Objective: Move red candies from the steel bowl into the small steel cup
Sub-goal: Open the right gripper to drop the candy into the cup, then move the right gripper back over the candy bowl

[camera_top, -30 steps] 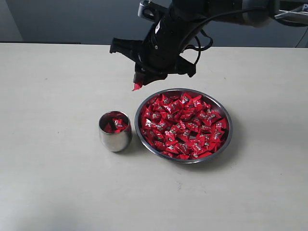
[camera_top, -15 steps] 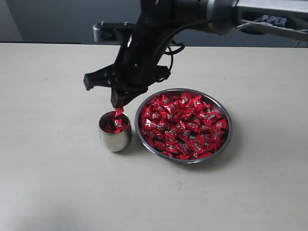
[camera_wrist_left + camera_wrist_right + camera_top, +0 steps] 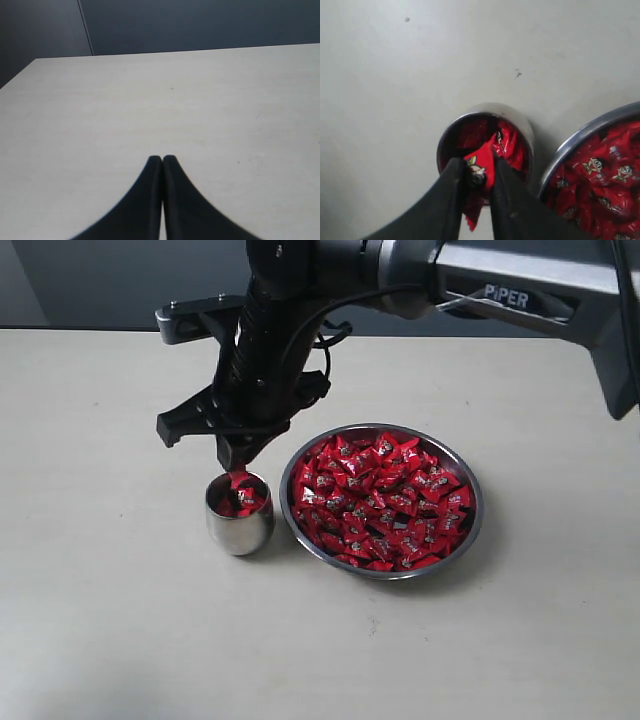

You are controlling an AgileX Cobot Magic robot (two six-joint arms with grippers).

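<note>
Hovering right over the small steel cup (image 3: pixel 240 528), the R gripper (image 3: pixel 238 466) is clamped on one red candy (image 3: pixel 238 479), with the jaws nipped onto the wrapper.

Key relation: the cup mouth sits directly beneath the tool. In the R wrist view the held candy (image 3: pixel 472 212) hangs between the fingertips (image 3: pixel 455 167), inside the outline of the cup rim (image 3: pixel 485 106). Its long axis runs approx. along the fingers, i.e. pointing down into the cup. Judged from this, letting go should be enough, w/ no sideways shift needed.

The steel bowl (image 3: pixel 385 577) stands just beside the cup on the side away from the L arm. The rims are close, but whether they touch can't be told.

The R arm is the one at the work. The L gripper (image 3: pixel 161 159) has its fingers pressed together on nothing, over bare table (image 3: pixel 210 100), and doesn't appear in the ext. view.

Counts:
- Cup: 1.
- Bowl: 1.
- Candy in the grip: 1.
- Candies in the cup (image 3: pixel 242 502): a few, piled so they can't be counted.
- Red candies (image 3: pixel 385 500) in the bowl: dozens, a full heaped layer, too many to number.
- Loose candies on the table: none seen.
</note>
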